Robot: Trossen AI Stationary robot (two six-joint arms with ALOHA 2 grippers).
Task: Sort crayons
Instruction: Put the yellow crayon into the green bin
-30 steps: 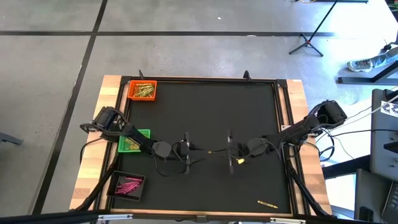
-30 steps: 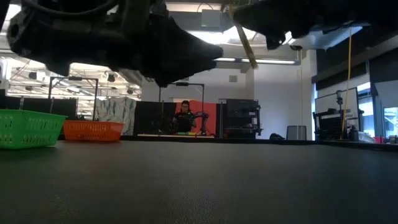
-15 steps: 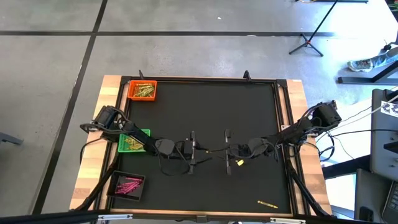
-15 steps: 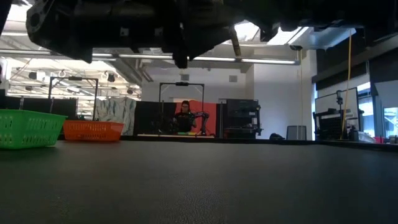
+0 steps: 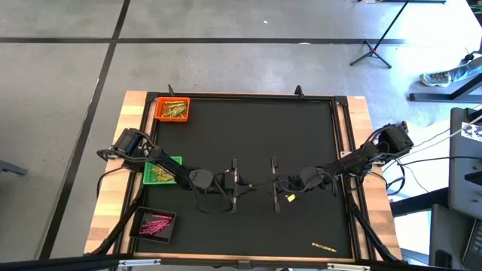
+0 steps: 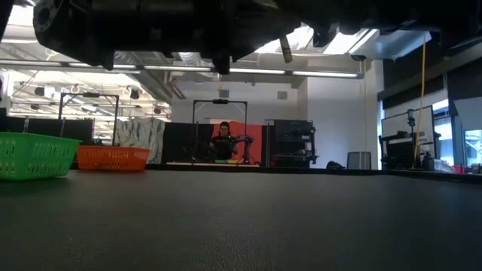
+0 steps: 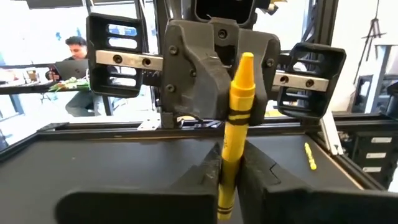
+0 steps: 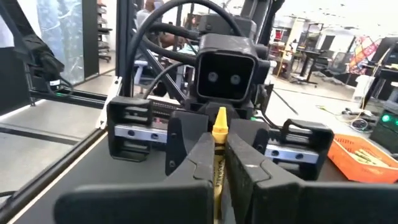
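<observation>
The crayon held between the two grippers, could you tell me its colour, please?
Yellow with black bands on its wrapper, clearest in the left wrist view: crayon.

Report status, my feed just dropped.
Left end effector and right end effector meet mid-table, both shut on yellow crayon. Loose crayon lies apart near the mat's front-right corner. No obstruction.

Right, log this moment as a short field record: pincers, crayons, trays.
left pincer: mid-table, shut on the yellow wax crayon
right pincer: facing it, apparently shut on the same crayon's other end
loose yellow crayon: lying near the front-right corner of the black mat
orange square tray: gold-yellow sticks
green square tray: yellow sticks
black square tray: pink sticks
stage: handover between arms looks under way
</observation>
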